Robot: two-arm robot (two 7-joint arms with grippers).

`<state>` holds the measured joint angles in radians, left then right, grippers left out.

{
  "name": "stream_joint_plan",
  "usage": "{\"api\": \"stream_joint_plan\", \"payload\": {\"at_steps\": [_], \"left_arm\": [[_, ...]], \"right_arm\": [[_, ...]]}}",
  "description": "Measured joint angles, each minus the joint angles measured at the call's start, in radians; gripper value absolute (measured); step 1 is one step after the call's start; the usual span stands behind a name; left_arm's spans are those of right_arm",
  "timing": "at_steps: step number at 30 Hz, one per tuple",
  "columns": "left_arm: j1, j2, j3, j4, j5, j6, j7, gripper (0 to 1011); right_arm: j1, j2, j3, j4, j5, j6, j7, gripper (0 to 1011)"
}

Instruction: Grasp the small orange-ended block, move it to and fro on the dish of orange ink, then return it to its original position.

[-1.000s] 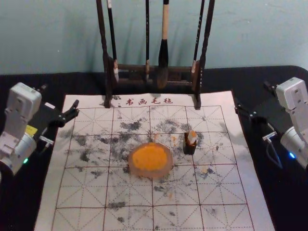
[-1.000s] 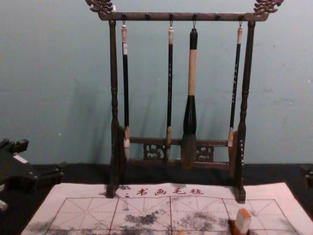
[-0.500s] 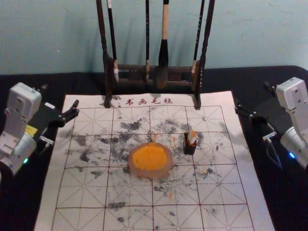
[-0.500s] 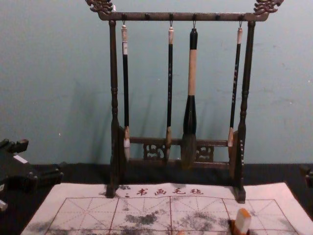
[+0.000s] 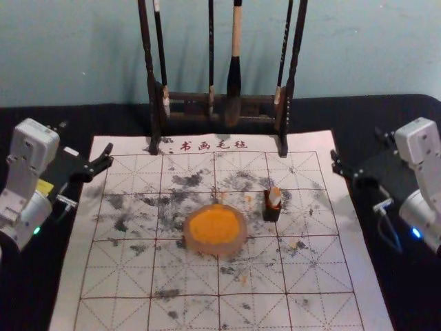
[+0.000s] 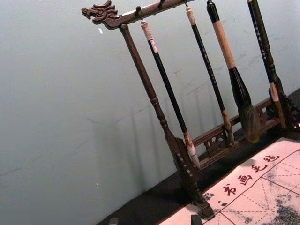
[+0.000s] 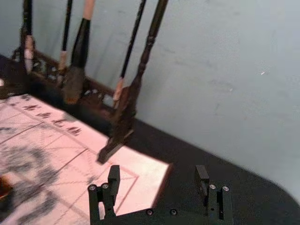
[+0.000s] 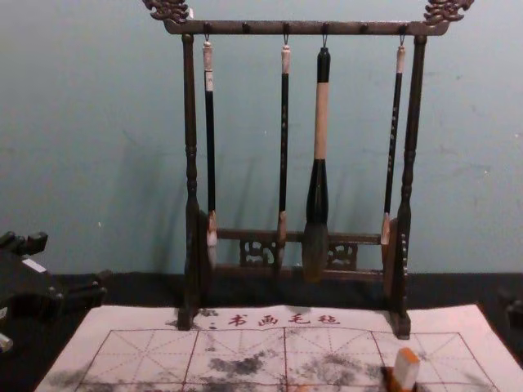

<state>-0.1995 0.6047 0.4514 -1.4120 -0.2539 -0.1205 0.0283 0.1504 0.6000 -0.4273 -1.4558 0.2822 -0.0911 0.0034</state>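
Left hand (image 5: 87,137) and right hand (image 5: 357,143), both wide, flank the mat (image 5: 69,303); 4 brushes (image 5: 235,76) hang behind dish (image 5: 233,247) and block (image 5: 275,196).

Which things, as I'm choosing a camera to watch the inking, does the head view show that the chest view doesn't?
Head view: the dish of orange ink and the mat's near part. Chest view: the brush rack's top bar. Both: the small orange-ended block in its dark holder, the mat's far part, hanging brushes, the left gripper at left, the right gripper at right.
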Motion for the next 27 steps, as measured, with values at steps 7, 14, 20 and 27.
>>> {"api": "stream_joint_plan", "payload": {"at_steps": [7,14,20,27], "left_arm": [[0.0,0.0,0.0,0.0,0.0,0.0,0.0,1001],[0.0,0.0,0.0,0.0,0.0,0.0,0.0,1001],[0.0,0.0,0.0,0.0,0.0,0.0,0.0,1001],[0.0,0.0,0.0,0.0,0.0,0.0,0.0,1001]], "right_arm": [[-0.079,0.003,0.008,-0.083,0.055,0.047,0.055,1000],[-0.131,-0.003,0.002,-0.15,0.1,0.09,0.12,1002],[-0.127,-0.019,-0.013,-0.161,0.121,0.125,0.182,1000],[-0.084,-0.06,-0.03,-0.127,0.102,0.139,0.214,1000]]}}
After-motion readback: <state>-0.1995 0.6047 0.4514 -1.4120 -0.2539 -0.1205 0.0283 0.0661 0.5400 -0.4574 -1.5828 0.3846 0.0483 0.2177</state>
